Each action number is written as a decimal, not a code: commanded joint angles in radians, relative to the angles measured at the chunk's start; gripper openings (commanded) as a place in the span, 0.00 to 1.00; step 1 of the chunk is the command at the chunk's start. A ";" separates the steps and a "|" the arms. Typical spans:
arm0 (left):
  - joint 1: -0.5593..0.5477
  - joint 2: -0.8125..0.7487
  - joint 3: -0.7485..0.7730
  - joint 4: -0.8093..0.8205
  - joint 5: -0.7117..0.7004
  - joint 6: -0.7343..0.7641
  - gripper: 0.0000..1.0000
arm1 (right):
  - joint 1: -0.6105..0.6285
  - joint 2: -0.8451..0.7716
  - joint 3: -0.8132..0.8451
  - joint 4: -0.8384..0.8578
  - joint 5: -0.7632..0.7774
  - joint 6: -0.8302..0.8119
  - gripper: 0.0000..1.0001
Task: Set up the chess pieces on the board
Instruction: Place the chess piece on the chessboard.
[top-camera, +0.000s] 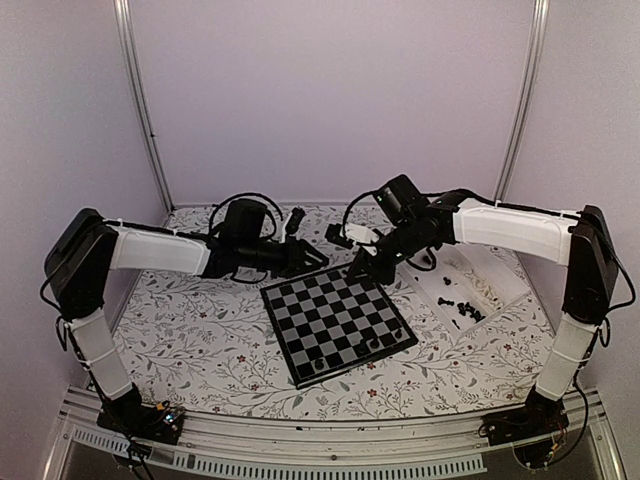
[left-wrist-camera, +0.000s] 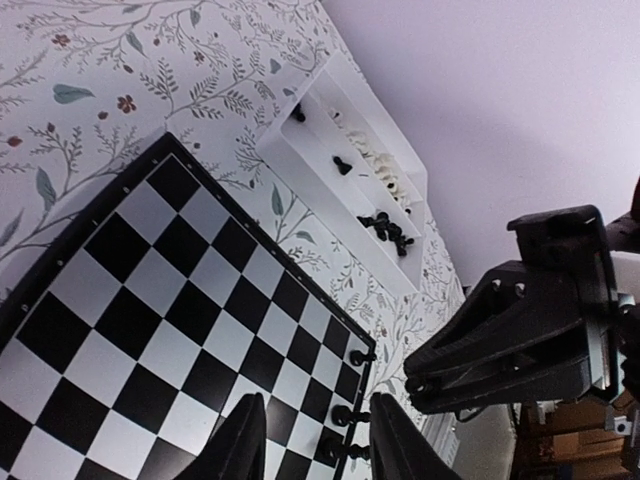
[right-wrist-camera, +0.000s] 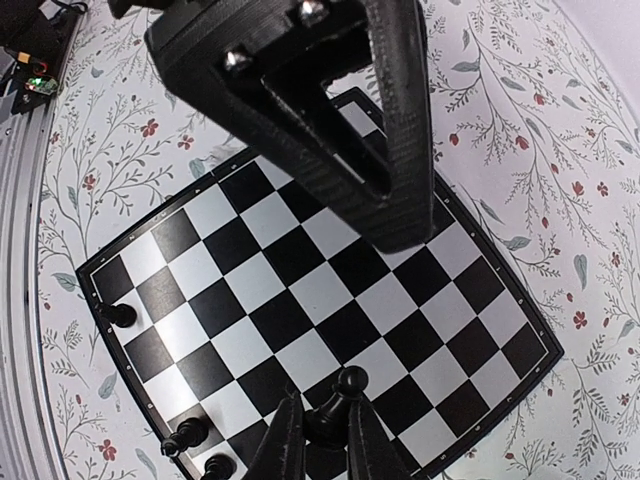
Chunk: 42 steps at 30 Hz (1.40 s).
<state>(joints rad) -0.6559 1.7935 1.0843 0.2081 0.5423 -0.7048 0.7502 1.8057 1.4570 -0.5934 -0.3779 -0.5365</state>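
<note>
On board (top-camera: 335, 320) near-right edge: few black chess pieces (top-camera: 375, 343) placed; most wait in tray (left-wrist-camera: 315, 135). Right pincer (right-wrist-camera: 322, 430) clamps black piece (right-wrist-camera: 345, 385); left pincer (left-wrist-camera: 315, 435) half-open, empty.

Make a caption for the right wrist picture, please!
Right arm's jaws pinch a small black chess piece over the black-and-grey checkered chessboard, where three more black pieces stand near one edge.

This is a robotics lab test booth, not a home: plain pale lilac panel walls (top-camera: 330, 90) enclose the table, framed by slim silver metal poles (top-camera: 140, 100). A white-and-black left robot arm (top-camera: 150, 250) and its right twin (top-camera: 505, 228) are bolted to a perforated aluminium rail (top-camera: 330, 462) beside a white floral-printed table cover (top-camera: 200, 330).
</note>
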 joint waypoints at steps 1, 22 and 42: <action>-0.018 0.038 -0.022 0.180 0.152 -0.126 0.37 | -0.005 -0.015 0.010 0.013 -0.042 -0.002 0.10; -0.070 0.126 -0.014 0.358 0.242 -0.263 0.27 | -0.005 0.003 0.042 -0.001 -0.086 0.027 0.11; -0.071 0.081 -0.014 0.302 0.180 -0.125 0.00 | -0.024 0.005 0.079 -0.046 -0.141 0.065 0.43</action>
<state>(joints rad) -0.7136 1.9156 1.0542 0.5777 0.7692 -0.9390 0.7403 1.8061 1.4738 -0.6159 -0.4591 -0.4976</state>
